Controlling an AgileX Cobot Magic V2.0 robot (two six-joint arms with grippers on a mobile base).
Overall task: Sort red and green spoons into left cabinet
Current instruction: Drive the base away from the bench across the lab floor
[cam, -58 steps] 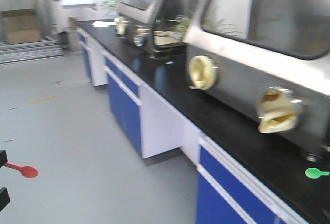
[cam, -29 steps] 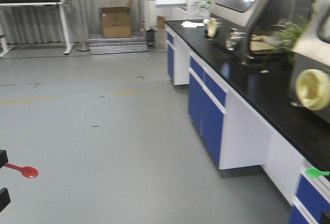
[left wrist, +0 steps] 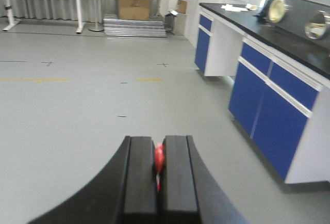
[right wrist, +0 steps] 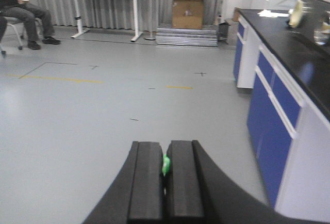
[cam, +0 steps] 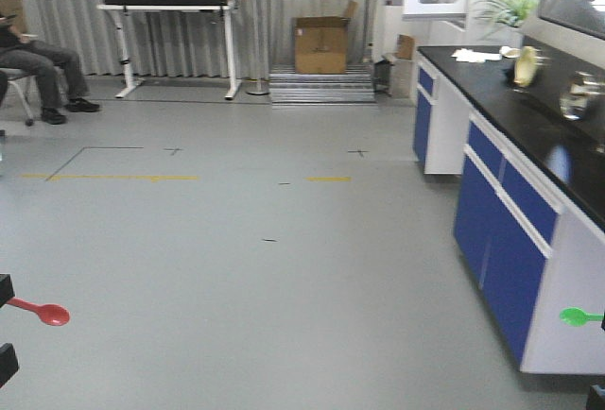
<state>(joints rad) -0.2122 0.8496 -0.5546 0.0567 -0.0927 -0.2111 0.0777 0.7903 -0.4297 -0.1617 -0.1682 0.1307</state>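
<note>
The red spoon (cam: 43, 314) sticks out at the lower left of the front view, over the grey floor. In the left wrist view its red handle (left wrist: 159, 158) is pinched between the pads of my left gripper (left wrist: 159, 144), which is shut on it. At the right edge of the front view the green spoon (cam: 577, 316) shows in front of the counter. My right gripper (right wrist: 166, 149) is shut on it, with a bit of green (right wrist: 165, 165) between the pads. The left cabinet is out of view.
A black-topped lab counter with blue cupboard fronts (cam: 510, 240) runs along the right. At the back stand a cardboard box (cam: 321, 43) on low steps (cam: 317, 85), a white-legged desk (cam: 170, 8) and a seated person (cam: 38, 60). Grey floor (cam: 236, 268) lies ahead.
The whole view has swung left: the glove boxes on the counter have slid out to the right, and the open floor and back wall have come in. Both spoons stay held.
</note>
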